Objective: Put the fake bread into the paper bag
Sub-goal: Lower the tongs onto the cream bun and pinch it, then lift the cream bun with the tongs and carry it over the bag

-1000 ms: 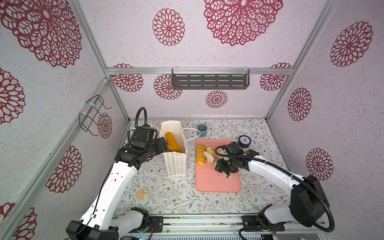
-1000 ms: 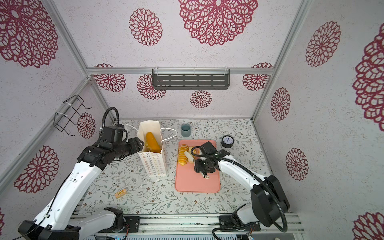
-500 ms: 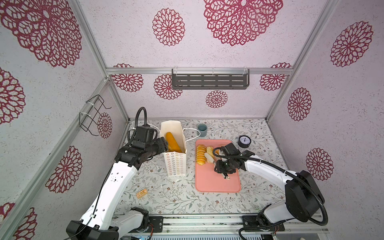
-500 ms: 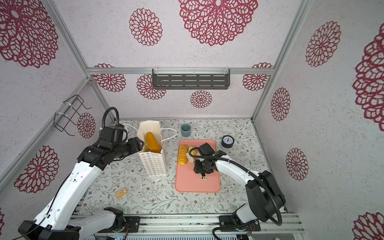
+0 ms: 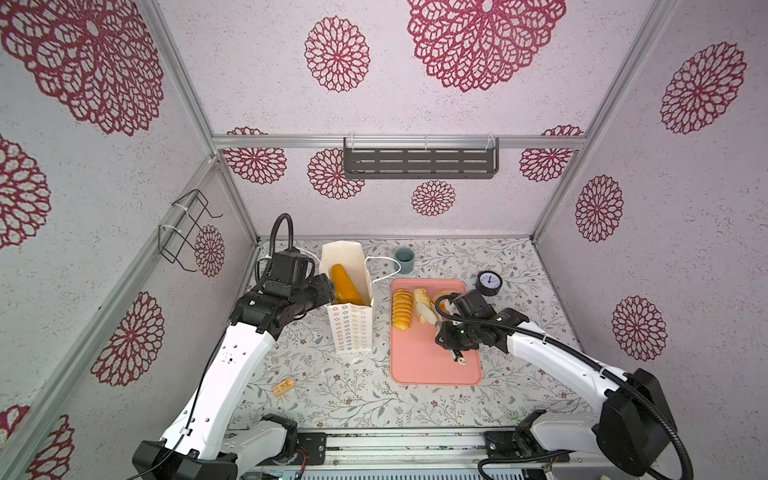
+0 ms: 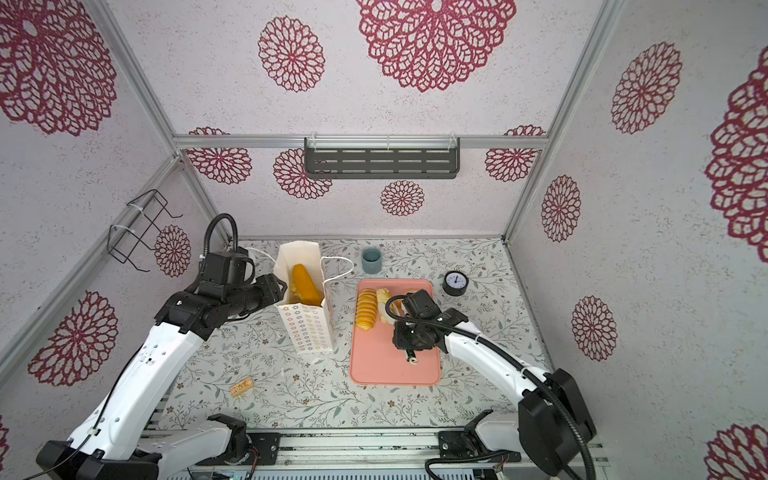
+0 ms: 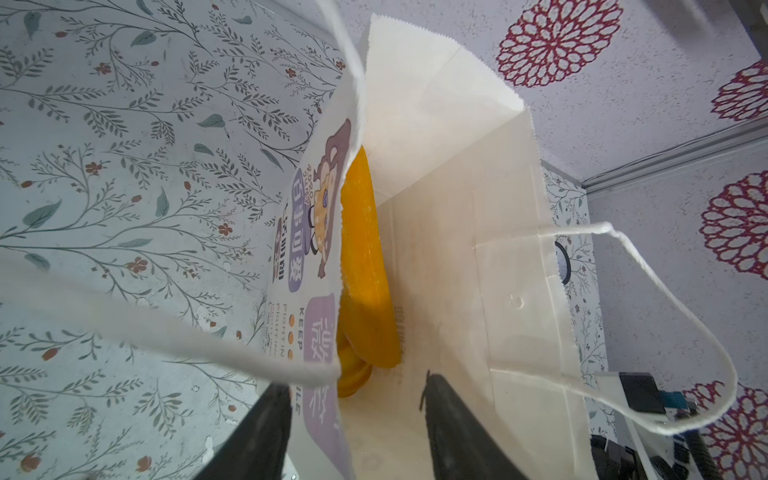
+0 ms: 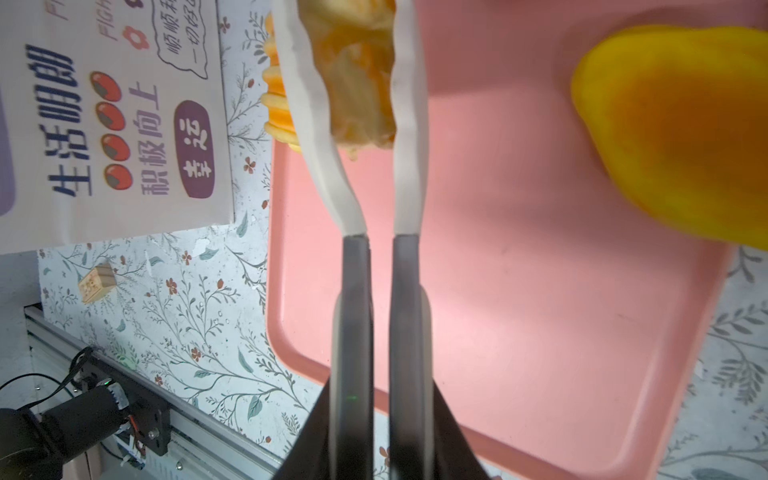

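Floral-printed tabletop [image 5: 332,399] runs back from the front rail, between walls dotted with red rosettes. Nearest the rail, on the left, a small tan block [image 5: 284,386] lies alone. Beyond it a pink tray [image 5: 432,368] sits right of centre, its near half bare.

Over the tray's middle hangs the right gripper [image 5: 441,340]. In the right wrist view its white fingers [image 8: 409,124] are pinched narrowly on either side of a pale loaf [image 8: 361,104]. A ridged loaf [image 5: 402,309] lies on the tray just left of that piece, and a yellow bun [image 8: 673,133] rests toward the tray's far right.

Left of the tray the paper bag [image 5: 351,332] stands upright with its mouth open. A long orange roll [image 5: 347,284] leans inside it. The left gripper [image 5: 326,291] is at the bag's left rim. The left wrist view shows its dark jaws moderately apart with a clear gap between them, one finger outside the printed wall and one inside.

Farther back stand a teal cup [image 5: 404,260] and a small black clock [image 5: 489,283]. A grey shelf [image 5: 419,162] hangs on the rear wall.
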Available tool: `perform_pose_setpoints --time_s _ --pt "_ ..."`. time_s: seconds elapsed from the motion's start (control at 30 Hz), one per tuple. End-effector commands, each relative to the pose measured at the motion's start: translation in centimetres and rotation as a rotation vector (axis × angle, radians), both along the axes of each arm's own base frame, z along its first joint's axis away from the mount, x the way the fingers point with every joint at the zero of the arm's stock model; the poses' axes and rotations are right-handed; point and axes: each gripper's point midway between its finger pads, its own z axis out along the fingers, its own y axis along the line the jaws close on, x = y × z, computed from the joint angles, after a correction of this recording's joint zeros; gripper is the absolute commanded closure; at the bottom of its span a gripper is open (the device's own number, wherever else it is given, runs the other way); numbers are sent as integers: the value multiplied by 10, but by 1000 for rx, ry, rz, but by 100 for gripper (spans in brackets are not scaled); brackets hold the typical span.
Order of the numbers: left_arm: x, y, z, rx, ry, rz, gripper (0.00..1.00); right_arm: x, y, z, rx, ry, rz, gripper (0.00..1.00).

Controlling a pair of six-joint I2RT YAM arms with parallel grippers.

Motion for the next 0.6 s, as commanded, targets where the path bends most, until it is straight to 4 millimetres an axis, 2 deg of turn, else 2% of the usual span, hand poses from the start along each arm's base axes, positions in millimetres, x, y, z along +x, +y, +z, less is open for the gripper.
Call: perform_pose_setpoints --time_s 0.0,0.2,0.33,0.43,0.5,0.57 --pt "5 0 2 -18 -13 9 51 2 -6 31 18 -70 -34 81" --pt "7 -2 1 -22 -5 6 60 9 -19 87 0 -194 -55 82" --pt "8 -3 2 -28 -6 4 67 16 -17 132 27 -286 -40 83" --pt "8 -4 2 -31 -6 4 73 19 -1 173 123 -362 13 83" --pt "8 -5 1 -35 0 2 77 17 16 205 212 -418 60 84" --pt "7 -5 2 -39 -1 4 81 14 33 228 259 -460 101 84"
